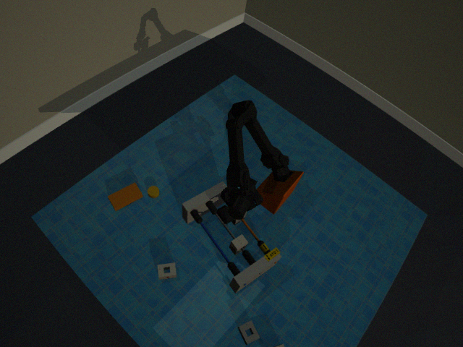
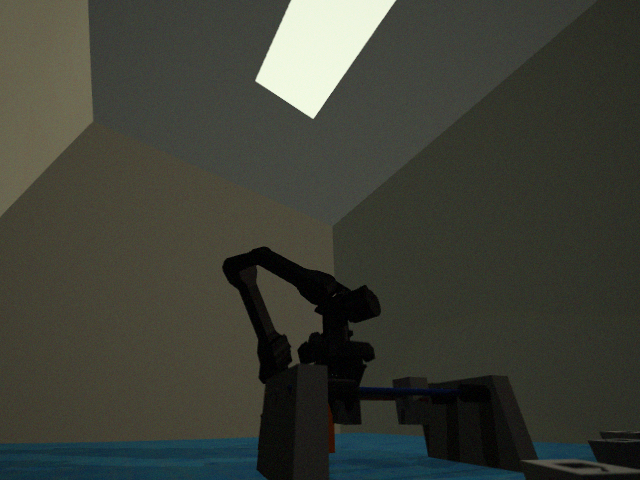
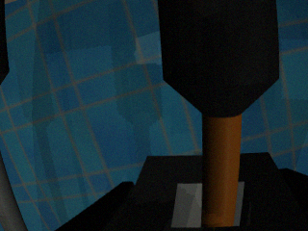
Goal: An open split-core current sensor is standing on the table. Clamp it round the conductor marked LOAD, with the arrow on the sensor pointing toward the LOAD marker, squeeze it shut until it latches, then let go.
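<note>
The orange conductor (image 1: 251,228) (image 3: 221,164) runs to the yellow LOAD marker (image 1: 271,254) at the near block of the stand. My gripper (image 1: 234,218) (image 2: 345,400) is at the far part of this conductor, pointing down, shut on the current sensor. Only small pale parts of the sensor (image 1: 239,218) (image 2: 350,415) (image 3: 188,206) show, below the fingers and behind the conductor in the wrist view. The sensor is at the orange conductor. Its arrow, its jaws and its latch are hidden, so whether it is closed cannot be told.
A white block (image 1: 238,242) (image 2: 410,404) sits on the middle conductor. A blue conductor (image 1: 215,243) (image 2: 382,391) runs beside it. White square rings (image 1: 167,275) (image 1: 244,332), an orange plate (image 1: 125,196) and a yellow disc (image 1: 153,191) lie around the stand. An orange box (image 1: 274,194) is by the arm's base.
</note>
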### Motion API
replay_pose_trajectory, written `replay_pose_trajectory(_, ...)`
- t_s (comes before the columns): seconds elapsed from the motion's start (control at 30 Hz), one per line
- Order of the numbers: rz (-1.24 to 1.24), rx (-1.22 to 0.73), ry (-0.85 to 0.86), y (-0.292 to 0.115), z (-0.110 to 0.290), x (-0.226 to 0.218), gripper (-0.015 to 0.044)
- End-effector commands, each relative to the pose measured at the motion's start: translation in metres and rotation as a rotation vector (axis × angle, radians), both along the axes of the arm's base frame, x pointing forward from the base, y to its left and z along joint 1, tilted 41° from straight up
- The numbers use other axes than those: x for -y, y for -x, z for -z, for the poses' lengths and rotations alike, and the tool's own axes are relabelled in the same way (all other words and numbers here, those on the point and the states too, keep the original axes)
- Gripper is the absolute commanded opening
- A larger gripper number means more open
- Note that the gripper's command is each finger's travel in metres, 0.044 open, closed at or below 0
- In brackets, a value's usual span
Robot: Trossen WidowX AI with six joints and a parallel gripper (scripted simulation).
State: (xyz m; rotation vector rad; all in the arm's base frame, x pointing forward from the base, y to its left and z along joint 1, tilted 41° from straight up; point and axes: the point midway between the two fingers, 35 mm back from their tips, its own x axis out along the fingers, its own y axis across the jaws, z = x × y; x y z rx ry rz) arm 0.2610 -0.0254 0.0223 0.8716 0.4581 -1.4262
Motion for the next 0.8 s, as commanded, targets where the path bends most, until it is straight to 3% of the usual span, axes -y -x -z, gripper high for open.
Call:
replay_pose_trajectory(0.0,0.0,0.0,0.0,0.0,0.0,0.0,0.019)
replay_pose_trajectory(0.33,0.0,0.0,0.0,0.0,0.0,0.0,0.0123)
replay_pose_trajectory(0.5,0.023,-0.023,-0.01,0.0,-0.0021,-0.0019,0.0)
replay_pose_trajectory(0.77,0.015,-0.025,0.001,0.0028,-0.0004,0.0002,0.0)
